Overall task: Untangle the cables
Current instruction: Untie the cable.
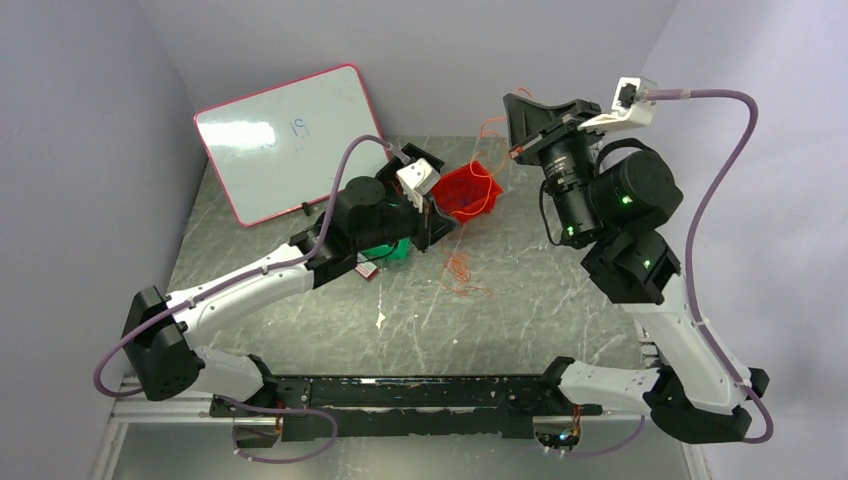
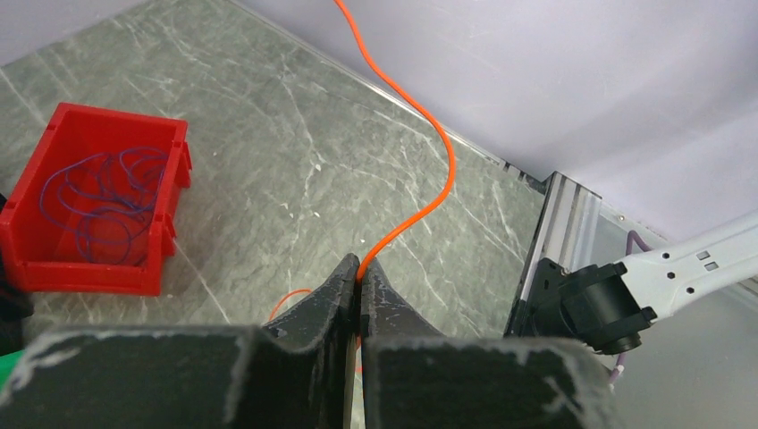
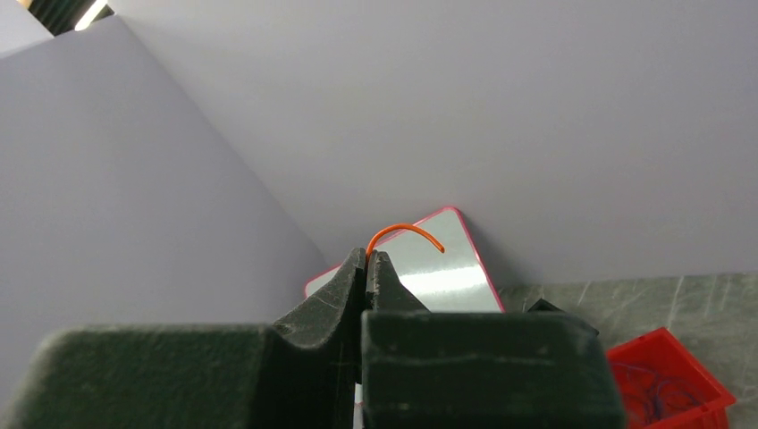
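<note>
The left claw (image 2: 360,268) is pinched shut on the orange cable (image 2: 438,134), which leaves its tips and climbs away in a loose S. The right claw (image 3: 367,259), raised high, is likewise clamped on an orange end, a short hook curling out above its tips; it seems to be the same strand, so 1 cable hangs between 2 grips above the table (image 1: 540,290). The other cables (image 1: 458,272) lie in a small orange-red snarl on the table just in front of the left claw, near the red bin (image 1: 468,190), which holds blue loops (image 2: 98,192). They look hair-thin, light and limp, yet springy enough to keep their curls, and probably slick. I judge it best to grip near an end and pull slowly, since loops may snag and cinch into knots.
</note>
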{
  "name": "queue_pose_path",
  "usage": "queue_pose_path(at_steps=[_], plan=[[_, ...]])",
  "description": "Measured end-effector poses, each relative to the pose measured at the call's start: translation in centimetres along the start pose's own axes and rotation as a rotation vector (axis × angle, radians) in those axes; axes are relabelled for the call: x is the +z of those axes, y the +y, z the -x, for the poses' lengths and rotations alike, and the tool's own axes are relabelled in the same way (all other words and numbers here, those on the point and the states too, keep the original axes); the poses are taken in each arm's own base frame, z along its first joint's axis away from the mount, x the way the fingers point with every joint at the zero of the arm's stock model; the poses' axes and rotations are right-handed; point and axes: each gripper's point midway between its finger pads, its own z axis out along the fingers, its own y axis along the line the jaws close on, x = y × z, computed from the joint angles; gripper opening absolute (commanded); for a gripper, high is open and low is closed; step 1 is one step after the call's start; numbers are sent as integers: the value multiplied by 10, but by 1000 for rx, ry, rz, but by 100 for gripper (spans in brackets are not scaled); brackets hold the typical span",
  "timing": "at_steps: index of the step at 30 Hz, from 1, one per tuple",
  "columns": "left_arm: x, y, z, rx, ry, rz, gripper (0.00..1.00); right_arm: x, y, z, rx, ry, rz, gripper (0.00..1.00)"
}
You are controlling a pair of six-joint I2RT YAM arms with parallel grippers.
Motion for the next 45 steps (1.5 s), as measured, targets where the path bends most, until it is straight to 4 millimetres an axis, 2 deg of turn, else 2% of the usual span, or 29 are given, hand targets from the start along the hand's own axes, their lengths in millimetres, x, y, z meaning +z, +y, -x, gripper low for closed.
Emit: queue_pose_path(at_steps=[8, 13, 21, 31, 33, 38, 42, 45], plan=[[-3, 1, -1, -14, 27, 17, 7, -22, -9, 21, 8, -46, 3, 0], [-7, -2, 6, -16, 22, 16, 7, -24, -7, 31, 20, -64, 6, 0], [-16, -5, 17, -13, 5, 25, 7, -23, -5, 10, -2, -6, 35, 0], [-27, -3, 26, -11, -8, 65, 7, -23, 4, 1, 5, 35, 85, 0], [-29, -2, 30, -7, -8, 79, 7, -26, 0, -8, 3, 47, 81, 9], [-40, -3, 50, 13, -44, 108, 7, -46, -45, -57, -45, 134, -30, 38], [-53, -8, 61, 20, -73, 108, 7, -64, -73, -87, -64, 189, -98, 50], [-59, -10, 67, 22, -88, 104, 7, -75, -88, -98, -63, 221, -143, 55]])
